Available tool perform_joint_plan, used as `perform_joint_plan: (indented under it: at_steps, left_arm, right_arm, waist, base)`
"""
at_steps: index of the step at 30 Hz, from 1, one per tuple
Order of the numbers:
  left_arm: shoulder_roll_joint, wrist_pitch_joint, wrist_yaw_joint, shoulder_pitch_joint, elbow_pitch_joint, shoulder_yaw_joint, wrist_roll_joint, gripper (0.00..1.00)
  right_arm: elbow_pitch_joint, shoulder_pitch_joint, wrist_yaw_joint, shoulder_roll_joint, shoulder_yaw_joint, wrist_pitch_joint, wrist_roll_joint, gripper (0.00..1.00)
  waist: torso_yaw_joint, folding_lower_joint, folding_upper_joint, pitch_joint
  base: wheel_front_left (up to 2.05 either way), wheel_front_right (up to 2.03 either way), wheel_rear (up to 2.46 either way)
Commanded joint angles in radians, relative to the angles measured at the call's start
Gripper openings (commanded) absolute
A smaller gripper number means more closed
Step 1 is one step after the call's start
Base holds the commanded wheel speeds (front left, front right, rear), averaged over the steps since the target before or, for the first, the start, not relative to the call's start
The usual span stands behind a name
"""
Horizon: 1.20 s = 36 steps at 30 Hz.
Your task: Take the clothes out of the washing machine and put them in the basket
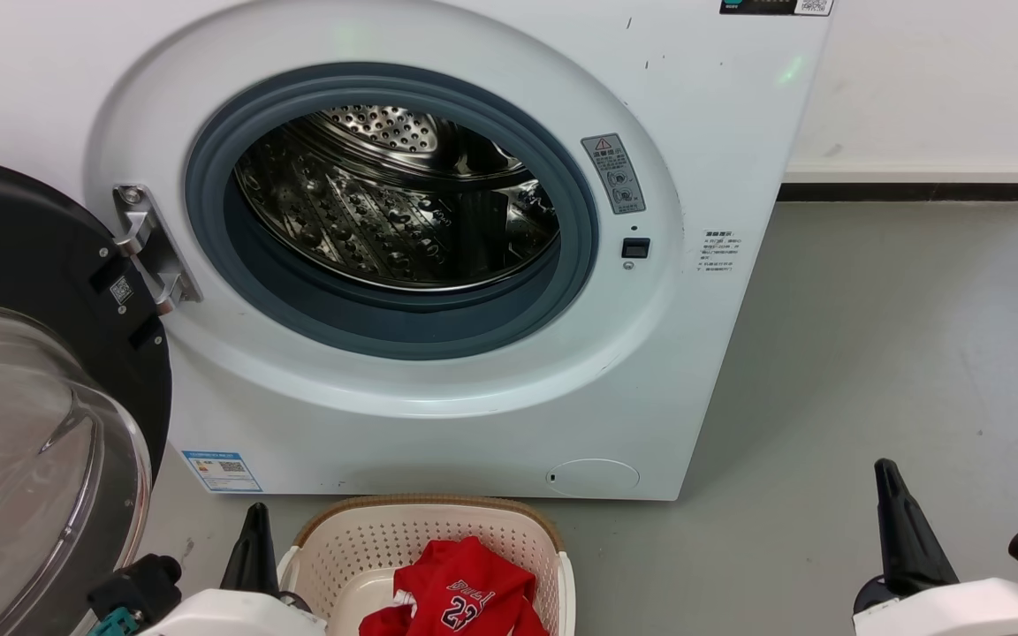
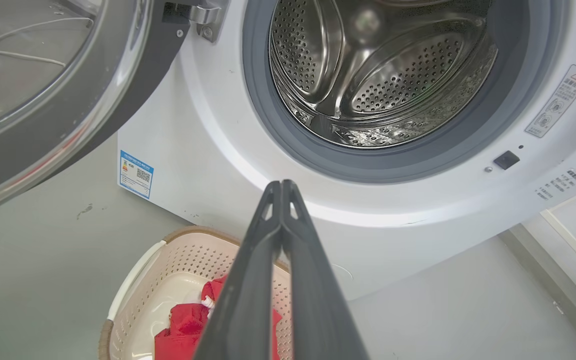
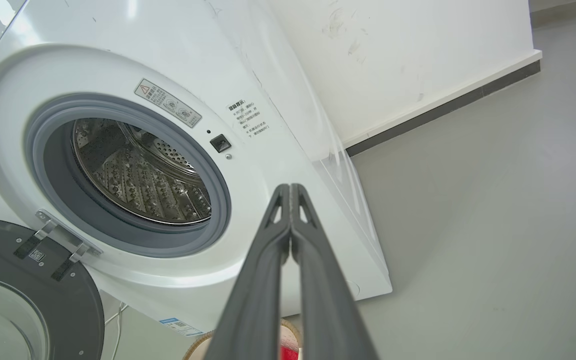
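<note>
Down on the floor (image 1: 871, 353) before the washing machine (image 1: 491, 424), inside the basket (image 1: 359, 552): the red jersey (image 1: 465, 587), crumpled, number 23 facing up. Heaped toward the basket's right and near part, bunched with no clear long axis. Lies just right of the left hand (image 1: 255, 512), close by; lies well apart from the right hand (image 1: 885, 468), far over at the opposite side above bare floor. Left arm plainly the nearer for any tucking or tidying.

Left hand: clenched, fingers (image 2: 248, 280) pressed together at the tips, nothing between. Right hand: likewise tip to tip, carrying nothing. Both aimed up toward the machine front, clear of it; contact between left hand and basket handle impossible to judge.

Reads as the job all but finished: drum (image 1: 403, 203) bare steel, no cloth visible inside, door (image 1: 32, 397) swung wide at the left. Probably calls for no further reach, at most a glance over the drum's bottom.

From the head: the jersey's lettering and each hand's place beside the basket, but drum's lowest front hidden behind the grey ring (image 1: 385, 327). From the left wrist: a deeper look into that drum, its bottom bare, plus the jersey directly under the closed fingers. From the right wrist: machine seen aslant with wall (image 3: 418, 60) beyond, and merely a sliver of basket rim and red at the bottom edge.
</note>
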Motion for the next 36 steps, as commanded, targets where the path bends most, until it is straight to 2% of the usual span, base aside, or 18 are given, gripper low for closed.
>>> perform_joint_plan:
  at_steps: [1,18,36]
  left_arm:
    - [0.000,0.005,-0.005,-0.029,-0.011,0.007,-0.028,0.00]
    - [0.000,0.065,-0.038,-0.062,-0.003,0.030,-0.280,0.00]
    - [0.000,0.119,-0.069,-0.090,0.005,0.050,-0.504,0.00]
  right_arm:
    - [-0.007,-0.035,0.000,-0.009,-0.001,0.006,0.030,0.00]
    - [0.025,-0.074,0.000,-0.015,-0.007,0.060,0.292,0.00]
    - [0.054,-0.110,0.000,-0.017,-0.016,0.112,0.519,0.00]
  waist:
    - [0.000,0.0000,-0.0001,0.000]
    - [0.000,0.0000,-0.0001,0.003]
    - [0.000,0.0000,-0.0001,0.006]
  base:
    - [0.00,0.00,0.00]
    - [0.00,0.00,0.00]
    - [0.00,0.00,0.00]
